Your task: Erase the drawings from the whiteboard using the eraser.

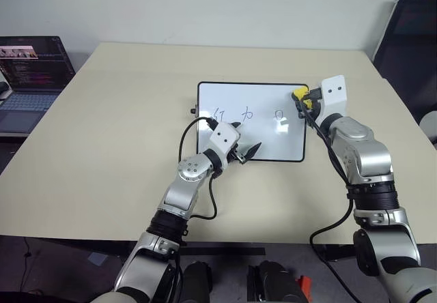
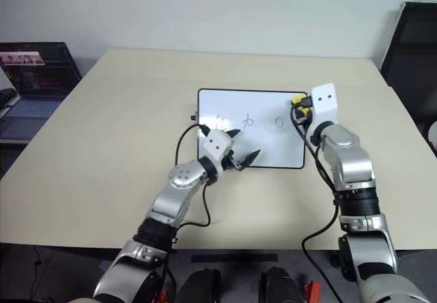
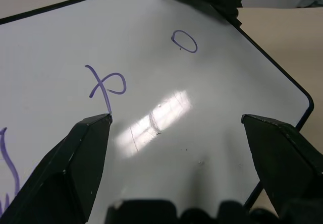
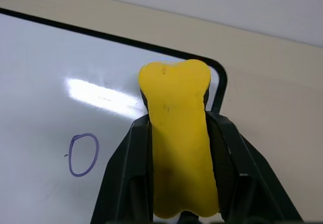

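Over on the far left a laptop [image 1: 31, 78] sits open off the edge of the worktop [image 1: 102, 139], well clear of the action, and moving in we meet the left claw [image 1: 247, 151], fingers spread wide apart and holding nothing, poised over the near edge of the whiteboard [image 1: 273, 95], which lies flat in the middle of the worktop; on that board the drawings [image 1: 246, 115] run in a row, all three unwiped; then the right claw [image 4: 176, 148], clamped firmly on the eraser [image 4: 177, 133] at the board's far right corner, just beside the oval mark; that eraser looks like a light, soft foam block, squeezed in at the waist, so the mid-body hold seems a good one, though I'd guess a hard press could make it buckle or twist; the board looks glossy and slick, likely to slide unless the free claw pins it; the head views give the whole layout but barely a yellow glimpse of the eraser, while the right wrist view shows the grip itself and the left wrist view shows the pen strokes up close
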Robot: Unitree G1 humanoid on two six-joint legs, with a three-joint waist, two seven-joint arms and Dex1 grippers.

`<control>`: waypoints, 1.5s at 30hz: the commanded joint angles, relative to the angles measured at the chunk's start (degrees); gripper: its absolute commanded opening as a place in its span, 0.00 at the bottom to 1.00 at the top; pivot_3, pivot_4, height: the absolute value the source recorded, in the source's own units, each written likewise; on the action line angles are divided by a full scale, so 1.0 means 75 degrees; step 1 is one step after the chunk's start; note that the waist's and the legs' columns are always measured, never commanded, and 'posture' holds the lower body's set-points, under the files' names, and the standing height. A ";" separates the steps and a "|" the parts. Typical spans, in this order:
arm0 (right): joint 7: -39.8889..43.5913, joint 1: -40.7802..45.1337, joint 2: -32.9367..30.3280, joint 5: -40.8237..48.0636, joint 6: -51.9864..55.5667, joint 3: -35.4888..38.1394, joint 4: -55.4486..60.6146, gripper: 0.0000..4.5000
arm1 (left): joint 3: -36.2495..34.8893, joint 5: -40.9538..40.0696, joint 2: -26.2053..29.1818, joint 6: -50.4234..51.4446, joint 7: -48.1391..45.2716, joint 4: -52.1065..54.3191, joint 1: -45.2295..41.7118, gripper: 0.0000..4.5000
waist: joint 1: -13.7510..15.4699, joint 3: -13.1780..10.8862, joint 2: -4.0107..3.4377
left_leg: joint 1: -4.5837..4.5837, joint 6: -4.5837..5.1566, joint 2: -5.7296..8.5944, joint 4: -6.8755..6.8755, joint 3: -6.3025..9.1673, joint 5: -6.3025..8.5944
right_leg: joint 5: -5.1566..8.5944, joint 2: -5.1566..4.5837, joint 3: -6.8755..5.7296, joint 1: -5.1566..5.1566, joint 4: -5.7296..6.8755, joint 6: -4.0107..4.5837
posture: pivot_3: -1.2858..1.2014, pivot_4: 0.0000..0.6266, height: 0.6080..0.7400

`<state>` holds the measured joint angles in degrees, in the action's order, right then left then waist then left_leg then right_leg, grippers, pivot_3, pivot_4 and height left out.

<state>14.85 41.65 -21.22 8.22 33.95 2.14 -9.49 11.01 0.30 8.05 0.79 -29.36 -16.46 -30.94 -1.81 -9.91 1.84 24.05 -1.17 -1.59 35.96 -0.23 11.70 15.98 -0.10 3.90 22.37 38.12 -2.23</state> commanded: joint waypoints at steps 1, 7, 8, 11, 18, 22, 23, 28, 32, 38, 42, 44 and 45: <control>0.0135 0.0245 0.0009 -0.0070 -0.0384 0.0010 -0.0061 0.25 | 0.0002 0.0018 -0.0020 -0.0159 0.0041 0.0192 -0.0071 1.00 | 0.0000 0.0000 0.0000 | 0.0000 0.0000 -0.0001 0.0000 0.0000 0.0000 | 0.0000 0.0000 -0.0001 0.0000 0.0000 0.0000 | 0.52 0.24 1.00; 0.0332 0.0082 0.0100 -0.0241 -0.0652 -0.0239 -0.0336 0.25 | -0.0022 -0.0005 -0.0024 -0.0148 0.0049 0.0190 -0.0104 1.00 | -0.0014 0.0000 0.0000 | -0.0002 0.0000 -0.0002 0.0000 0.0001 0.0000 | 0.0000 0.0000 0.0001 0.0000 0.0003 0.0000 | 0.52 0.24 1.00; 0.0363 0.0025 0.0091 -0.0317 -0.0781 -0.0312 -0.0449 0.25 | -0.0025 -0.0007 -0.0033 -0.0146 0.0054 0.0182 -0.0125 1.00 | -0.0014 0.0000 0.0000 | -0.0004 0.0000 -0.0002 0.0000 0.0001 0.0000 | 0.0000 0.0001 0.0002 0.0000 0.0004 0.0000 | 0.52 0.24 1.00; 0.0423 -0.0152 0.0133 -0.0501 -0.1160 -0.0442 -0.0769 0.25 | -0.0032 -0.0007 -0.0038 -0.0144 0.0053 0.0177 -0.0163 1.00 | -0.0014 0.0001 0.0000 | -0.0006 0.0000 -0.0002 0.0002 -0.0002 0.0000 | 0.0000 0.0001 0.0002 -0.0001 0.0007 0.0001 | 0.52 0.24 1.00; 0.0529 -0.0731 0.0211 -0.0793 -0.1728 -0.0686 -0.1014 0.25 | -0.0093 -0.0015 0.0082 -0.0123 0.0017 0.0232 -0.0176 1.00 | -0.0024 0.0006 0.0001 | -0.0028 0.0000 -0.0003 0.0008 -0.0004 0.0000 | 0.0000 0.0002 0.0006 -0.0015 0.0019 0.0000 | 0.52 0.24 1.00; 0.0619 -0.1257 0.0237 -0.0988 -0.2012 -0.0915 -0.0947 0.25 | -0.0168 -0.0018 0.0204 -0.0099 0.0062 0.0285 -0.0157 1.00 | -0.0024 0.0014 0.0012 | -0.0041 -0.0001 -0.0001 0.0018 -0.0004 -0.0001 | 0.0001 0.0002 0.0011 -0.0018 0.0051 -0.0001 | 0.52 0.24 1.00; 0.0632 -0.1365 0.0251 -0.1018 -0.2054 -0.0959 -0.0913 0.25 | -0.0186 -0.0022 0.0226 -0.0099 0.0075 0.0286 -0.0153 1.00 | -0.0026 0.0013 0.0012 | -0.0053 -0.0001 -0.0001 0.0021 -0.0003 -0.0001 | 0.0002 0.0002 0.0018 -0.0022 0.0060 -0.0002 | 0.52 0.24 1.00; 0.0794 -0.1925 0.0280 -0.1222 -0.2229 -0.1285 -0.0525 0.25 | -0.0272 -0.0017 0.0338 -0.0121 0.0131 0.0251 -0.0144 1.00 | -0.0047 0.0014 0.0014 | -0.0128 -0.0001 -0.0003 0.0021 -0.0006 -0.0003 | 0.0025 0.0004 0.0028 -0.0080 0.0076 -0.0032 | 0.52 0.24 1.00; 0.0993 -0.2198 0.0153 -0.1318 -0.2273 -0.1408 -0.0158 0.25 | -0.0304 -0.0015 0.0375 -0.0131 0.0142 0.0255 -0.0105 1.00 | -0.0100 0.0014 0.0014 | -0.0159 -0.0001 -0.0006 0.0019 -0.0003 -0.0003 | 0.0029 0.0004 0.0030 -0.0110 0.0075 -0.0029 | 0.52 0.24 1.00; 0.0989 -0.1721 0.0058 -0.1220 -0.2699 -0.1012 0.0022 0.25 | -0.0297 -0.0017 0.0365 -0.0125 0.0190 0.0278 -0.0073 1.00 | -0.0106 0.0011 0.0016 | -0.0153 -0.0002 -0.0006 0.0016 0.0001 -0.0003 | 0.0030 0.0003 0.0029 -0.0104 0.0072 -0.0030 | 0.52 0.24 1.00; 0.0564 -0.0820 0.0202 -0.1224 -0.3344 -0.0709 -0.0492 0.25 | -0.0274 -0.0016 0.0329 -0.0134 0.0220 0.0258 -0.0088 1.00 | -0.0138 -0.0012 0.0017 | -0.0137 -0.0002 -0.0003 0.0016 -0.0002 -0.0003 | 0.0029 0.0002 0.0038 -0.0081 0.0077 -0.0031 | 0.52 0.24 1.00; 0.0317 -0.0440 0.0278 -0.1295 -0.3647 -0.0626 -0.0871 0.25 | -0.0269 -0.0012 0.0316 -0.0145 0.0222 0.0243 -0.0098 1.00 | -0.0138 -0.0012 0.0017 | -0.0124 -0.0002 -0.0003 0.0008 0.0001 -0.0003 | 0.0029 0.0002 0.0036 -0.0066 0.0076 -0.0029 | 0.52 0.24 1.00; 0.0200 -0.0201 0.0317 -0.1350 -0.3825 -0.0614 -0.1178 0.25 | -0.0263 -0.0008 0.0309 -0.0157 0.0222 0.0228 -0.0114 1.00 | -0.0139 -0.0011 0.0016 | -0.0115 -0.0003 -0.0003 0.0005 0.0001 -0.0002 | 0.0030 0.0002 0.0035 -0.0055 0.0076 -0.0028 | 0.52 0.24 1.00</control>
<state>18.04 38.02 -19.32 -1.22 8.26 -3.55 -16.70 9.23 0.30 10.75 0.78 -28.10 -16.38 -31.11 -2.85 -9.99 1.96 23.32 -1.20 -1.61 35.98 -0.22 11.69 16.18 -0.09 4.16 22.09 38.70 -2.41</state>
